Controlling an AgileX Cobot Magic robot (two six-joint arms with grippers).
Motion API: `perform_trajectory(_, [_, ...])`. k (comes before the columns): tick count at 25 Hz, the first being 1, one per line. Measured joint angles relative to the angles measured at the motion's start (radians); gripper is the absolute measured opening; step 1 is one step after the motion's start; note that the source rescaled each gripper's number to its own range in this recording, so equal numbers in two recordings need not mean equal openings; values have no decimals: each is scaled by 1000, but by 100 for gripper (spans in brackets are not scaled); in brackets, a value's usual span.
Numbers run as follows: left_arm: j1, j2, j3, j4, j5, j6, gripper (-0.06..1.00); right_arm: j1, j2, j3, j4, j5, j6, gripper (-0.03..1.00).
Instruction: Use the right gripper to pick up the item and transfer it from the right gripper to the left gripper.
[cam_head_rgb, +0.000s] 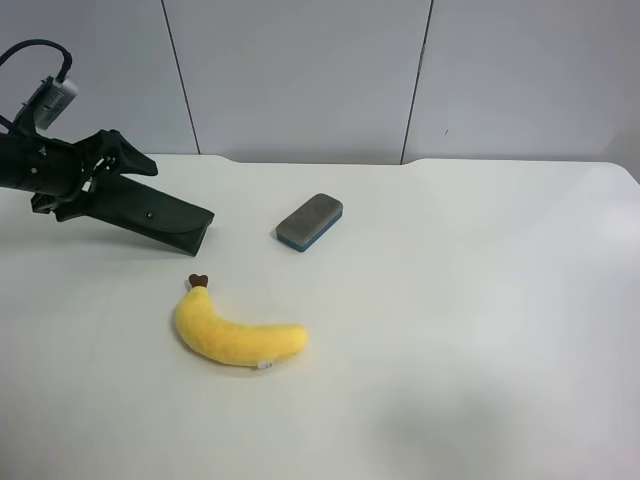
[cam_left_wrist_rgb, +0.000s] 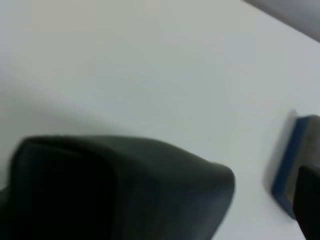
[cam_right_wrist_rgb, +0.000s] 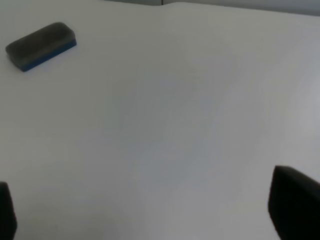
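The item, a dark blackish-green case (cam_head_rgb: 150, 215), is held by the arm at the exterior high view's left. The left wrist view shows the case close up (cam_left_wrist_rgb: 125, 190), so this is my left gripper (cam_head_rgb: 105, 168), shut on the case's upper end. The case slants down, with its far end low over the table (cam_head_rgb: 450, 330). My right gripper (cam_right_wrist_rgb: 150, 210) is open and empty above bare table, with only its two dark fingertips (cam_right_wrist_rgb: 295, 205) showing. The right arm is out of the exterior high view.
A yellow plush banana (cam_head_rgb: 235, 335) lies on the white table in front of the case. A small grey block with a blue base (cam_head_rgb: 310, 222) lies to the case's right. It also shows in the right wrist view (cam_right_wrist_rgb: 41, 45) and the left wrist view (cam_left_wrist_rgb: 295, 165).
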Motion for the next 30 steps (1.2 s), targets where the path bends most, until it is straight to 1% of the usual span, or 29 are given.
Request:
perform_trajectory(3, [0,-51,0,39,-75,3,99,0,0,0,0,0,0,100])
perform_trajectory(5, [0,-91,0,90,-114,3,99,0,0,0,0,0,0,100])
perform_trajectory(9, [0,-196,0,212,-125,-16,99,0,0,0,0,0,0,100])
perform_trajectory(11, [0,-263,-1,275,-116,-63,99,0,0,0,0,0,0,100])
perform_trajectory(14, [0,-372,-1,392,-82,-197,99,0,0,0,0,0,0,100])
perform_trajectory(17, [0,-490,-1,552,-2,-377,99,0,0,0,0,0,0,100])
perform_trajectory(19, [0,-566,-1,660,87,-510,100,0,0,0,0,0,0,100])
perform_trajectory(22, [0,-684,-1,821,248,-668,100,0,0,0,0,0,0,100])
perform_trajectory(23, [0,-716,-1,872,305,-708,100,0,0,0,0,0,0,100])
perform_trajectory(27, [0,-862,-1,1048,479,-803,100,0,0,0,0,0,0,100])
perform_trajectory(30, [0,-980,2,1144,582,-860,100,0,0,0,0,0,0,100])
